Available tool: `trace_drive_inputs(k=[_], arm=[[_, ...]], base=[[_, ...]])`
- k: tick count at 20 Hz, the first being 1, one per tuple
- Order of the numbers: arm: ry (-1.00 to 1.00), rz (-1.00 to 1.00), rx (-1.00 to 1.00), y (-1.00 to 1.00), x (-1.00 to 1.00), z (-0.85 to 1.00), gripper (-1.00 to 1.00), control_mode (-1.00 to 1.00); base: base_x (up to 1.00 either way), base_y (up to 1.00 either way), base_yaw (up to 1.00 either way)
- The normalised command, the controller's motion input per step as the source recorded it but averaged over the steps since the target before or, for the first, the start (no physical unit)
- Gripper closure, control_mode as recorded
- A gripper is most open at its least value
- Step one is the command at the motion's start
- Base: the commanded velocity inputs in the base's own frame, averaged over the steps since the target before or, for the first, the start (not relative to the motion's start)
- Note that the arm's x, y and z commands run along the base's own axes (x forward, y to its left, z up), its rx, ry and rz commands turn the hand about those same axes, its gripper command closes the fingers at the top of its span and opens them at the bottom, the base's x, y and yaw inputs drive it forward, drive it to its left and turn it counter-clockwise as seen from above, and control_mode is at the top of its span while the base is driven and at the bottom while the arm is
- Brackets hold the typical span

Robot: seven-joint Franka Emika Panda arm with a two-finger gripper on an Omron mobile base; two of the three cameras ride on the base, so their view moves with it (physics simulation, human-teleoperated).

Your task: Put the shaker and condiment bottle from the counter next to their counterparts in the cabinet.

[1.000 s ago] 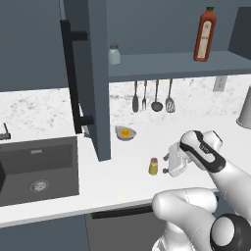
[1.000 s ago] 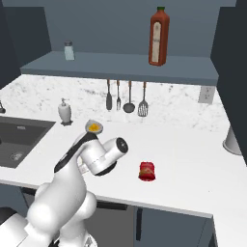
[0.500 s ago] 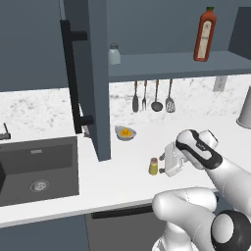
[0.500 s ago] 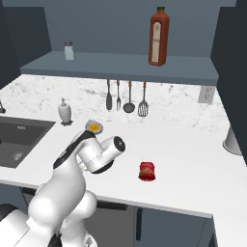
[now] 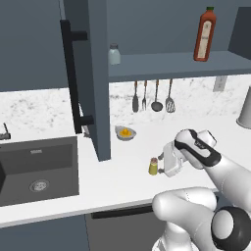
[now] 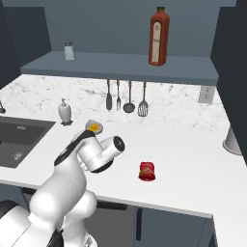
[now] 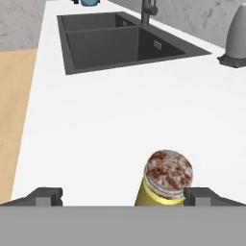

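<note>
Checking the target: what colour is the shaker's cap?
Speckled brownish-red, on the shaker; hand view.

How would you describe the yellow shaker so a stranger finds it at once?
Start at the white counter right of the sink. The shaker stands upright beside the open gripper. Unlike the grey shaker on the cabinet shelf, it is yellow with a brownish-red cap.

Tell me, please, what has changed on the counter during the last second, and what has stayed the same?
The open end effector has moved toward the small yellow shaker with the brownish-red cap, which now stands just ahead of its fingertips, nearer one of them, not yet gripped. The shaker itself has not moved. The small bright red bottle lies where it was on the white counter, and the base has not driven.
</note>
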Motion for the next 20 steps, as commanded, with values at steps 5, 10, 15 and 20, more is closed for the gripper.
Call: trace_drive_inputs(k=[5,10,15,20], arm=[[-0.03,0.0,0.0,0.04,0.14,-0.15,-1.0,-1.0],[0.0,0.0,0.0,0.02,0.17,-0.14,-1.0,-1.0],[0.0,0.01,0.0,0.06,0.1,-0.18,-1.0,-1.0],[0.0,0.01,0.0,0.04,0.13,-0.17,-1.0,-1.0]], base=[[0.0,0.0,0.0],[0.0,0.0,0.0],[0.0,0.0,0.0],[0.0,0.0,0.0]])
